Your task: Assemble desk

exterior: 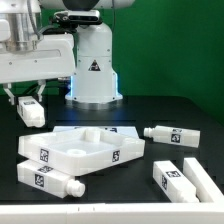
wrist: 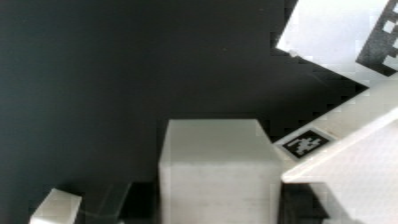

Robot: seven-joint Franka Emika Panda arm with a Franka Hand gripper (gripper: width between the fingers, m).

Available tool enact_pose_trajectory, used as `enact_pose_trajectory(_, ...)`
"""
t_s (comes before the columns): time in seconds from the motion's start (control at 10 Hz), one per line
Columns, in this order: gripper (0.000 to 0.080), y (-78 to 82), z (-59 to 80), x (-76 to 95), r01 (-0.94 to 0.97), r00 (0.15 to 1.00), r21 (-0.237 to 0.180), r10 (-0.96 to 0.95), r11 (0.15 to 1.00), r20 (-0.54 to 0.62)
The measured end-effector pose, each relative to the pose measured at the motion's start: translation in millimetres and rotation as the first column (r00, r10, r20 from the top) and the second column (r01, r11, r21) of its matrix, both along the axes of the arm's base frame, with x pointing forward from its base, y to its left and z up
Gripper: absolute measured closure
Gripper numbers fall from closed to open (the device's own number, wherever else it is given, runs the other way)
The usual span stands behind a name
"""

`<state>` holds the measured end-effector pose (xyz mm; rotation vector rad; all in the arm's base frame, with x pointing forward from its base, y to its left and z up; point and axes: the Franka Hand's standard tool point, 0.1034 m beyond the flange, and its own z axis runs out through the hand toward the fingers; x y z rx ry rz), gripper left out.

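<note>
nothing is joined yet, as far as the pictures show. the white plastic square rimmed panel [exterior: 85,152] lies flat in the middle of the black table [exterior: 160,108], open side up, and none of its corner sockets that show holds a leg.

three white rectangular block legs lie loose around it: one near and left [exterior: 50,180], one to the right and a little farther off [exterior: 170,133], one near and right [exterior: 172,178].

the fourth white block leg [exterior: 32,112] [wrist: 222,170] hangs far left, just beside the panel's far-left corner, under the gripper [exterior: 24,100]. the fingers are closed on either side of it. in the wrist view the block is between the fingers, so i judge it gripped and lifted.

all four insertions are left to do, and this leg looks like the first one up.
</note>
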<state>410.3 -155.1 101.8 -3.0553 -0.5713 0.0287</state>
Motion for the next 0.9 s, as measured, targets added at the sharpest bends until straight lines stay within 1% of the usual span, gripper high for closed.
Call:
enact_pose_trajectory(0.1,0.0517,-3.1,-0.5,-0.5,0.019,1.000,-0.005,-0.019,1.000,0.012)
enact_pose_trajectory(0.2,0.0517,-15.7,-4.2,-9.7,0.119,0.991,-0.010,-0.118,0.993,0.055)
enact_pose_trajectory(0.3,0.0517,-28.4,-10.3,-27.6,0.259,0.963,0.012,-0.259,0.966,0.071)
enact_pose_trajectory(0.4,0.0517,-36.8,-13.2,-34.2,0.244,0.967,0.018,-0.245,0.970,0.071)
enact_pose_trajectory(0.5,0.0517,-41.8,-13.5,-35.8,0.234,0.969,0.019,-0.235,0.972,0.080)
enact_pose_trajectory(0.6,0.0517,-38.6,-13.7,-34.2,0.237,0.968,0.020,-0.238,0.971,0.079)
enact_pose_trajectory(0.9,0.0517,-39.0,-16.1,-36.7,0.250,0.965,0.021,-0.251,0.968,0.074)
